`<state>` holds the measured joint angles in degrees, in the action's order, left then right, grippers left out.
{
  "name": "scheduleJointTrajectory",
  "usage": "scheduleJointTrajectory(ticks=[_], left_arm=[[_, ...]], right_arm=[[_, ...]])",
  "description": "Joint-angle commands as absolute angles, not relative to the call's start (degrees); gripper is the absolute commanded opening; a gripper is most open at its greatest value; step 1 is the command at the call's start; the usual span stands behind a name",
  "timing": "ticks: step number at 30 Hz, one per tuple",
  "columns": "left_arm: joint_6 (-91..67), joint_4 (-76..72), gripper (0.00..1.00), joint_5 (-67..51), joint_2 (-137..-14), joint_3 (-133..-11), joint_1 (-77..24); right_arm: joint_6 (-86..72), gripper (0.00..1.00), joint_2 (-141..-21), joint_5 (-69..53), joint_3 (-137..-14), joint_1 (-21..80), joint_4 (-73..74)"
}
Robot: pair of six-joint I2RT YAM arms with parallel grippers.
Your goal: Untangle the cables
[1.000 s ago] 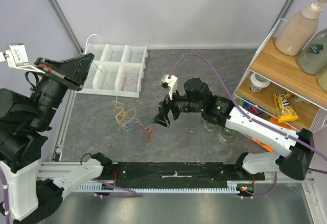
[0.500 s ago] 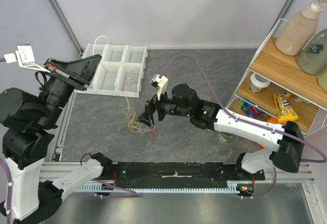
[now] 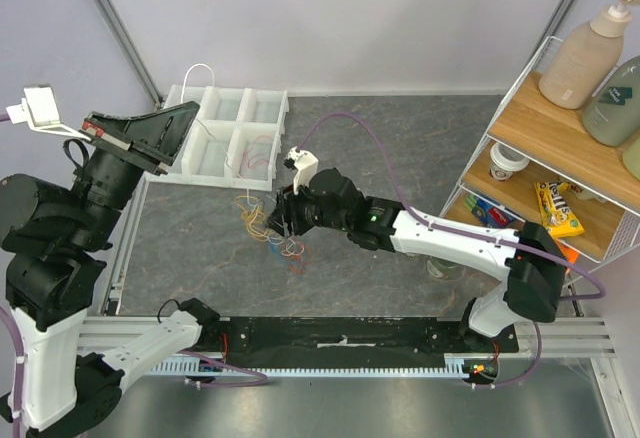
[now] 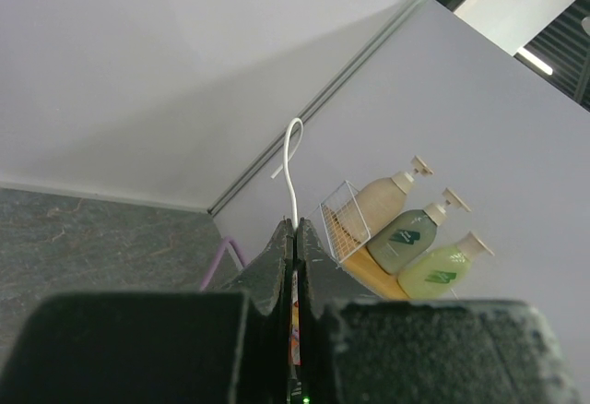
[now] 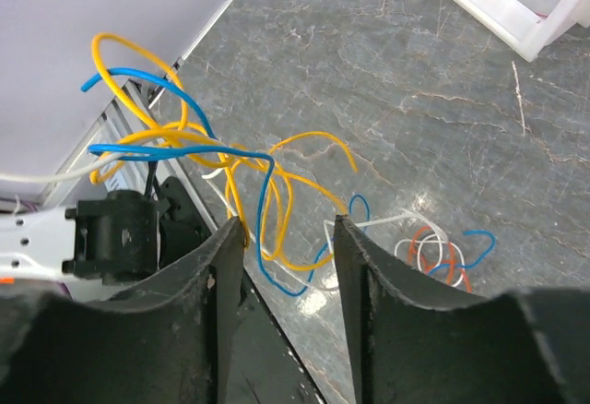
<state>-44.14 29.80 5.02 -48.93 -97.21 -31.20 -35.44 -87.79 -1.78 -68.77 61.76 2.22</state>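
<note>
The cables [image 3: 262, 226] form a loose tangle of yellow, blue, orange and white, its yellow and blue loops hanging above the grey table. My right gripper [image 3: 283, 215] is down over this tangle. In the right wrist view its jaws [image 5: 288, 224] stand apart, with yellow loops [image 5: 293, 199] and a blue strand [image 5: 263, 203] between the tips. A smaller knot of orange, white and blue [image 5: 439, 256] lies to the right of them. My left gripper [image 3: 183, 113] is raised at the upper left, shut on a thin white cable [image 4: 291, 160] that curls up from its tips [image 4: 295, 231].
A white compartment tray [image 3: 228, 130] sits at the back left, with thin strands hanging over its front wall. A wire shelf [image 3: 548, 123] with bottles and snack packs stands at the right. A glass jar [image 3: 441, 264] is under the right arm. The black rail [image 3: 340, 334] runs along the near edge.
My right arm has swung left and down from mid-table onto the tangle, and its jaws have narrowed. The tangle has shifted a little. The left gripper stays shut on the white cable.
</note>
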Motion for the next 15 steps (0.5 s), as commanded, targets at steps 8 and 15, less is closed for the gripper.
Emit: scheduleJointTrajectory(ticks=[8,15], left_arm=[[-43.77,29.62,0.02,6.59,-49.13,-103.53,-30.85],[-39.56,29.0,0.02,7.56,-51.76,-109.24,-30.85]], right_arm=[[-38.32,0.0,-90.0,4.91,-69.35,60.39,3.16],[-38.06,0.0,-85.0,11.68,-60.75,54.77,9.92]])
